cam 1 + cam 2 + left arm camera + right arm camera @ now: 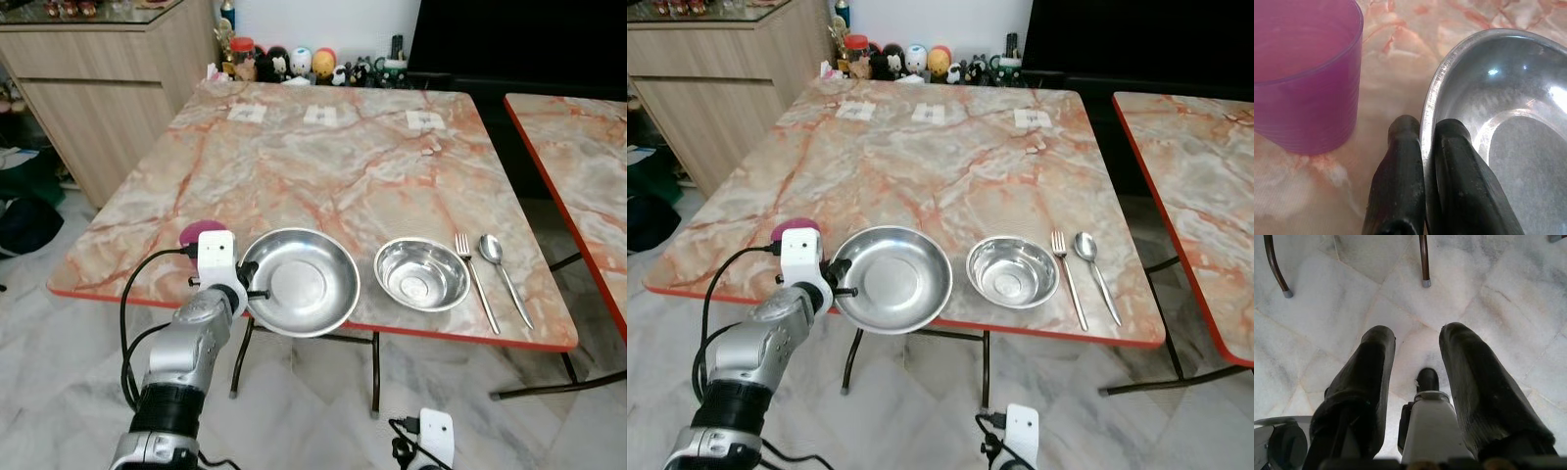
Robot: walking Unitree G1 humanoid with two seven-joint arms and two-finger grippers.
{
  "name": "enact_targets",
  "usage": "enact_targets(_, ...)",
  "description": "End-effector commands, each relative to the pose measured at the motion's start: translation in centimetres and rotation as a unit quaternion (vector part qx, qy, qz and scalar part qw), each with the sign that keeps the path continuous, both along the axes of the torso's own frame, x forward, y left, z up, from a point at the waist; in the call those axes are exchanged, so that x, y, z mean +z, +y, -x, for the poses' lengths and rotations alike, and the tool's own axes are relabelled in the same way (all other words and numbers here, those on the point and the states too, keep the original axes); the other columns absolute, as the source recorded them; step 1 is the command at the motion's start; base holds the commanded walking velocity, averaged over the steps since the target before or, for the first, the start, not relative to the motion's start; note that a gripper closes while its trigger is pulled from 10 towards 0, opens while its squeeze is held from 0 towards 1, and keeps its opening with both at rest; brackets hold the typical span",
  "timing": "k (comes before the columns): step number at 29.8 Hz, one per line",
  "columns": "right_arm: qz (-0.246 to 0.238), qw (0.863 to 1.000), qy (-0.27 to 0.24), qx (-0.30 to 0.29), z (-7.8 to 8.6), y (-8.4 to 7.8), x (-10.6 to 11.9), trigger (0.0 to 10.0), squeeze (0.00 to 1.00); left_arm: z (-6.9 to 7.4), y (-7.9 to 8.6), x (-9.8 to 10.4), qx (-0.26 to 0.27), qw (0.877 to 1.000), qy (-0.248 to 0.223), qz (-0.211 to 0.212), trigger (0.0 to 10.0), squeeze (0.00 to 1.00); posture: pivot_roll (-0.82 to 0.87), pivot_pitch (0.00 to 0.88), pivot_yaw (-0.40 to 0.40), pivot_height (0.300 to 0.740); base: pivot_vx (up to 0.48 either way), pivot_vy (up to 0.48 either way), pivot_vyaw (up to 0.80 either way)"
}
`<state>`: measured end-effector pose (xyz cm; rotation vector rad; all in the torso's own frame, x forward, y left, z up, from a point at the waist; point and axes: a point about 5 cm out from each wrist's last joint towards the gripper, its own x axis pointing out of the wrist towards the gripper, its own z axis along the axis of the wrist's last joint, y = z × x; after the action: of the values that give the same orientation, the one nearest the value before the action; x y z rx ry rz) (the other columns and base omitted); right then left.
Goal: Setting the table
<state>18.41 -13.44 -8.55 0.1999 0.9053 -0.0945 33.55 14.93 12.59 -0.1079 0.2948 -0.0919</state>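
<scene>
At the near left edge of the marble-patterned table (323,166), a purple plastic cup (1300,73) stands upright, partly hidden in the head views behind the left wrist housing. Just right of the cup, the left gripper (1422,134) is clamped on the near-left rim of the large steel plate (300,281), one black finger outside the rim and the other inside the dish. The plate sits at the near edge of the table, its near rim at or slightly past that edge. To the right of the plate, close but not touching, a smaller steel bowl (422,273) rests upright on the tabletop. Right of the bowl lie a fork (476,279) and then a spoon (503,269), side by side, heads toward the far side. Three small paper pieces (327,116) lie in a row near the far edge, with figurines (299,64) lined up beyond them. The right gripper (1418,350) hangs low over the pale floor tiles (1488,284), its fingers spread apart and holding nothing.
</scene>
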Motion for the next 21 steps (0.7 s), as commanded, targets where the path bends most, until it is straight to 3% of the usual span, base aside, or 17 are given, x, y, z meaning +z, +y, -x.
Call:
enact_targets(1, 0.001, 1.000, 0.009, 0.006, 0.3, 0.1, -0.2, 10.0, 0.00, 0.5, -0.1, -0.6, -0.006, 1.000, 0.011, -0.013, 0.0, 0.00, 0.09, 0.024, -0.031, 0.740, 0.000, 0.000, 0.00)
enact_targets(7, 0.003, 1.000, 0.009, 0.007, 0.3, 0.0, -0.2, 10.0, 0.00, 1.2, -0.5, 0.6, -0.032, 0.999, -0.040, 0.008, 0.0, 0.00, 0.10, 0.025, -0.037, 0.740, 0.000, 0.000, 0.00)
enact_targets(9, 0.003, 1.000, 0.009, 0.009, 0.3, -0.1, -0.2, 10.0, 0.00, 1.7, -0.5, 1.3, -0.037, 0.996, -0.068, 0.035, 0.0, 0.00, 0.10, 0.023, -0.039, 0.740, 0.000, 0.000, 0.00)
enact_targets(11, 0.003, 1.000, 0.009, 0.009, 0.3, -0.1, -0.2, 10.0, 0.00, 1.7, -0.5, 1.3, -0.037, 0.996, -0.068, 0.035, 0.0, 0.00, 0.10, 0.023, -0.039, 0.740, 0.000, 0.000, 0.00)
enact_targets(14, 0.005, 1.000, 0.009, 0.010, 0.2, -0.2, -0.2, 10.0, 0.00, 2.4, -0.1, 2.3, -0.028, 0.991, -0.105, 0.076, 0.0, 0.00, 0.10, 0.020, -0.042, 0.740, 0.000, 0.000, 0.00)
enact_targets(21, 0.006, 1.000, 0.009, 0.013, 0.2, -0.2, -0.2, 10.0, 0.00, 2.3, 0.4, 3.2, -0.010, 0.987, -0.129, 0.101, 0.0, 0.00, 0.10, 0.018, -0.047, 0.740, 0.000, 0.000, 0.00)
